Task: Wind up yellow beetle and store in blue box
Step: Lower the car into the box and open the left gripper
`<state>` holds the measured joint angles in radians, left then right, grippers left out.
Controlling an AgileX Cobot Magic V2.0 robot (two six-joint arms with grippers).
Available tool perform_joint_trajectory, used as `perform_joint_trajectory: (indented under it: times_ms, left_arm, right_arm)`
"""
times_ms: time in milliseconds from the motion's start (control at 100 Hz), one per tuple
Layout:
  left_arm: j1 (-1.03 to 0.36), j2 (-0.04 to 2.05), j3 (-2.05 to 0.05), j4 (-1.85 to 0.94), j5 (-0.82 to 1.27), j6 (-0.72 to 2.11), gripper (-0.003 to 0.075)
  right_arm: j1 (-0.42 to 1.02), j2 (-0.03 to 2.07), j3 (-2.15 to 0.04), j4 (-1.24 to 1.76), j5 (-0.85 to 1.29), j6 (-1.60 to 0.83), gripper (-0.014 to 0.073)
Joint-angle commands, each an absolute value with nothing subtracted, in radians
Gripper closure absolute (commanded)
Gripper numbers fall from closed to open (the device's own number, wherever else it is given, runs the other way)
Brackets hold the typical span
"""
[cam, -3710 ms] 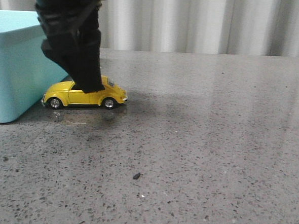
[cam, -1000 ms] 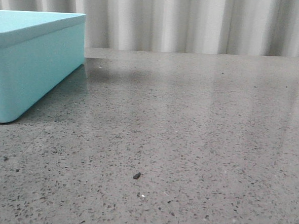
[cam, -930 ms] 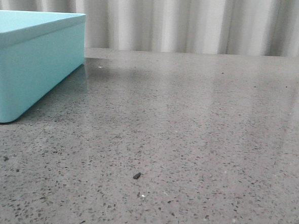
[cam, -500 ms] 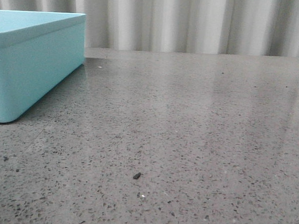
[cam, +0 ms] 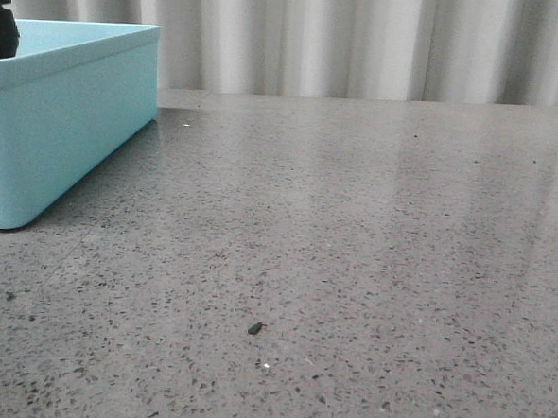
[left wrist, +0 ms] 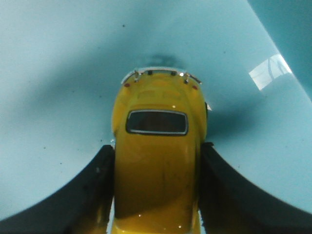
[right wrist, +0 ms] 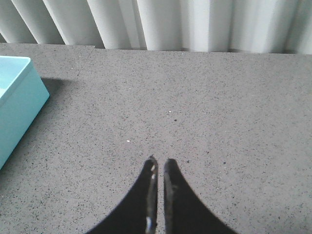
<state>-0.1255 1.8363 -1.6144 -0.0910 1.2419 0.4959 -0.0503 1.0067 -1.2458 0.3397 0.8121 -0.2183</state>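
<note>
A: Grey speckled table (cam: 351, 270), pleated curtain (cam: 365, 44) behind. Left gripper (left wrist: 156, 195)?

B: Clamped on the yellow beetle (left wrist: 157, 146), low centre, over the blue box (left wrist: 58, 73) floor.

A: Step?

B: Storing, probably. Next: lower, release. Right gripper (right wrist: 159, 168) nearly closed, empty.

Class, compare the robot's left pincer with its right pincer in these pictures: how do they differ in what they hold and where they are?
The left pincer is shut on the yellow toy car; the right pincer holds nothing, fingers nearly touching. The left pincer hangs over the pale blue inside of the box; the right pincer hangs over the grey table. Both have dark, curved fingers.
</note>
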Motion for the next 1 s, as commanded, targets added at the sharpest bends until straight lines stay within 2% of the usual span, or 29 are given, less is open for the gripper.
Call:
perform_joint_trajectory:
  times_ms: [0, 180, 250, 370, 490, 990]
  left_arm:
    - [-0.124, 1.801, -1.640, -0.110, 1.225, 0.472, 0.0731]
    - [-0.124, 1.805, -1.640, -0.110, 1.231, 0.454, 0.0705]
    - [-0.124, 1.805, -1.640, -0.110, 1.243, 0.454, 0.0636]
    - [-0.124, 1.805, -1.640, -0.110, 1.247, 0.448, 0.0454]
    - [-0.124, 1.805, -1.640, -0.104, 1.246, 0.437, 0.0348]
    - [-0.124, 1.762, -1.642, -0.074, 1.245, 0.434, 0.0339]
  right_arm:
    - [-0.055, 0.990, -1.270, 0.348, 0.745, -0.229, 0.0644]
    - [-0.055, 0.990, -1.270, 0.348, 0.745, -0.229, 0.0644]
    - [-0.055, 0.990, -1.270, 0.348, 0.743, -0.229, 0.0644]
    - [-0.055, 0.990, -1.270, 0.348, 0.743, -0.229, 0.0644]
    - [-0.055, 0.990, -1.270, 0.348, 0.743, -0.229, 0.0644]
    - [-0.055, 0.987, -1.270, 0.325, 0.734, -0.229, 0.0644]
